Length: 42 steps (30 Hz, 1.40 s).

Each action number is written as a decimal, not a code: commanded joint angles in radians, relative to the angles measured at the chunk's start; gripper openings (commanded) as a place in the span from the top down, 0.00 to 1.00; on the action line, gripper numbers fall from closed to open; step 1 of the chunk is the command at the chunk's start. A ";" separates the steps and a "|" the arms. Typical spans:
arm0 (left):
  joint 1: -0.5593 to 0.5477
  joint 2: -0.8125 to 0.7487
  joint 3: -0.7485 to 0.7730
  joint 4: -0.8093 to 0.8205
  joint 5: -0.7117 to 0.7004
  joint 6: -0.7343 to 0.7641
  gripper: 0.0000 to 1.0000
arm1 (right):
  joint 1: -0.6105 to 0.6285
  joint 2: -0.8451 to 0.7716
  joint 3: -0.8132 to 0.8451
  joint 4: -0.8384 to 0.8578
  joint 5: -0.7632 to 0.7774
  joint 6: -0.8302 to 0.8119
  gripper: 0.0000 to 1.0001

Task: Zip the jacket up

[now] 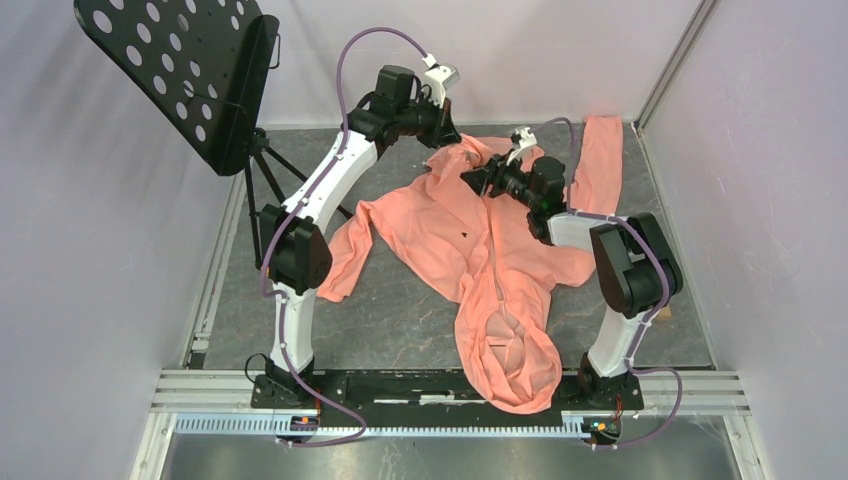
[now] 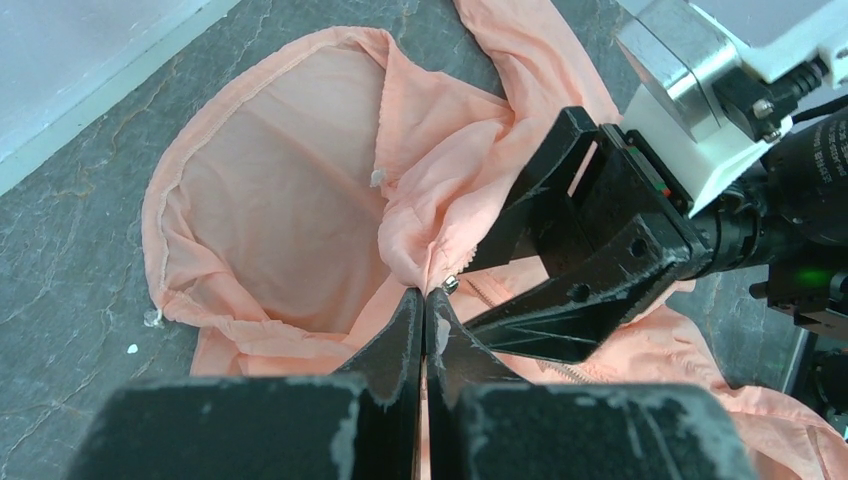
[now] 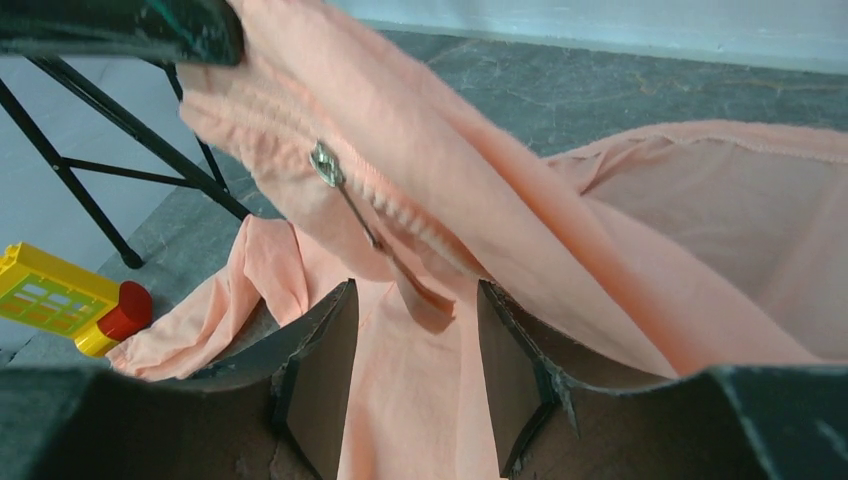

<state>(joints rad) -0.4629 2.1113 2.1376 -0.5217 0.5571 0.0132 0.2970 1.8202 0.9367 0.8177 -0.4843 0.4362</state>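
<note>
Pinching the far edge of the jacket (image 1: 440, 232) on the table (image 1: 400, 312), the left gripper (image 2: 424, 298) is closed on thin cloth that may slip. The right gripper (image 3: 415, 296) is open near the zipper pull (image 3: 326, 163) and may grab only cloth.

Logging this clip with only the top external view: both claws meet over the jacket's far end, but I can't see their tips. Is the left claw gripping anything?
Observer: Yes. Its wrist view shows the left claw shut on the jacket, pinching a fold of fabric.
Operator: And the right one?
Observer: The right claw is open. The metal zipper pull hangs just ahead of it, ungripped.
Operator: Anything else nearby that I can't see?
Observer: A yellow and red toy block sits next to a sleeve end, seen in the right wrist view.
</note>
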 commanded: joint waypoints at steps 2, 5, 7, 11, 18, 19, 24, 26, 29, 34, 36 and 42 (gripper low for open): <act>0.001 -0.041 0.011 0.040 0.029 -0.026 0.98 | 0.007 0.031 0.088 0.009 0.017 -0.013 0.50; 0.001 -0.036 0.014 0.040 0.035 -0.026 0.98 | 0.010 0.030 0.094 -0.004 0.042 -0.015 0.56; 0.000 -0.037 0.013 0.040 0.036 -0.026 0.98 | 0.013 0.020 0.094 -0.036 0.085 -0.037 0.60; 0.001 -0.038 0.012 0.037 0.016 -0.015 0.98 | 0.020 -0.005 0.077 -0.085 0.163 -0.076 0.86; 0.003 0.032 0.115 -0.014 -0.131 -0.015 0.98 | 0.021 -0.047 0.019 -0.225 0.212 -0.144 1.00; 0.002 0.038 0.126 -0.013 -0.156 -0.015 0.98 | 0.020 -0.050 0.026 -0.273 0.206 -0.165 1.00; 0.003 0.061 0.131 0.074 -0.337 0.068 0.98 | 0.021 -0.087 -0.027 -0.431 0.113 -0.162 1.00; 0.005 0.076 0.147 0.113 -0.416 0.091 0.98 | 0.022 -0.135 -0.105 -0.457 0.100 -0.161 1.00; 0.005 0.088 0.171 0.148 -0.462 0.127 0.98 | 0.024 -0.202 -0.202 -0.481 0.060 -0.152 1.00; 0.006 0.070 0.118 0.262 -0.466 0.140 0.98 | 0.044 -0.361 -0.360 -0.590 0.022 -0.156 1.00; 0.005 0.078 0.117 0.281 -0.461 0.140 0.98 | 0.049 -0.456 -0.438 -0.663 0.040 -0.169 1.00; 0.004 0.113 0.093 0.351 -0.430 0.130 0.98 | 0.054 -0.773 -0.637 -0.872 0.026 -0.146 1.00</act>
<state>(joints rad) -0.4679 2.2154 2.2333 -0.3191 0.1478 0.1085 0.3450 1.1877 0.3946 0.1413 -0.4316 0.2832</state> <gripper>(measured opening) 0.033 0.011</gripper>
